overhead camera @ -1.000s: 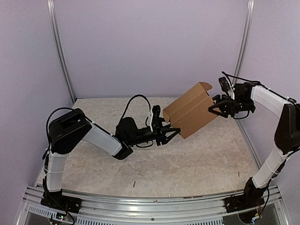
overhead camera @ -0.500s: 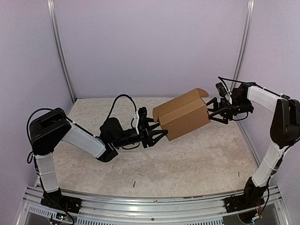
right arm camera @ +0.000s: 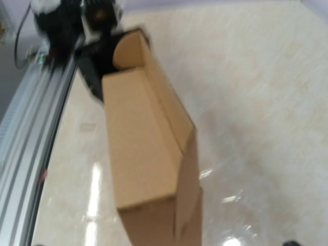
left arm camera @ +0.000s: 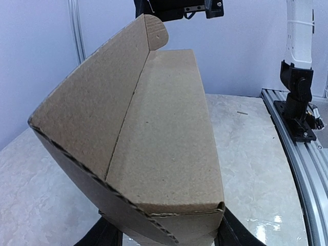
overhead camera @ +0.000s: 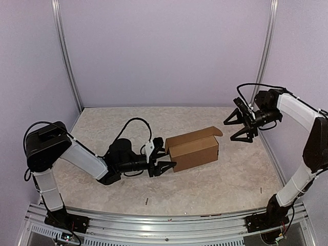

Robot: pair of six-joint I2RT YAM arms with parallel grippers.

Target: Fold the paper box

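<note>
So the right claw point(overhead camera: 230, 130) just let go and backed off wide open, the plain brown cardboard box point(overhead camera: 193, 152) now is held above the tabletop point(overhead camera: 215, 182), left claw point(overhead camera: 165, 159) gripping its end, lid point(overhead camera: 195, 136) seemingly untucked.

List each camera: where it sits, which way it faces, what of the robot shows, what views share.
Top external: above and behind the bases, looking down at the table; both arms, left gripper holding the paper box, right gripper open beside it.
Left wrist: at the box's end, looking along it toward the right arm; own jaws at bottom.
Right wrist: up off the box's other end, looking down along it toward the left arm; own jaws scarcely show.
Shared: all three see the box.
</note>
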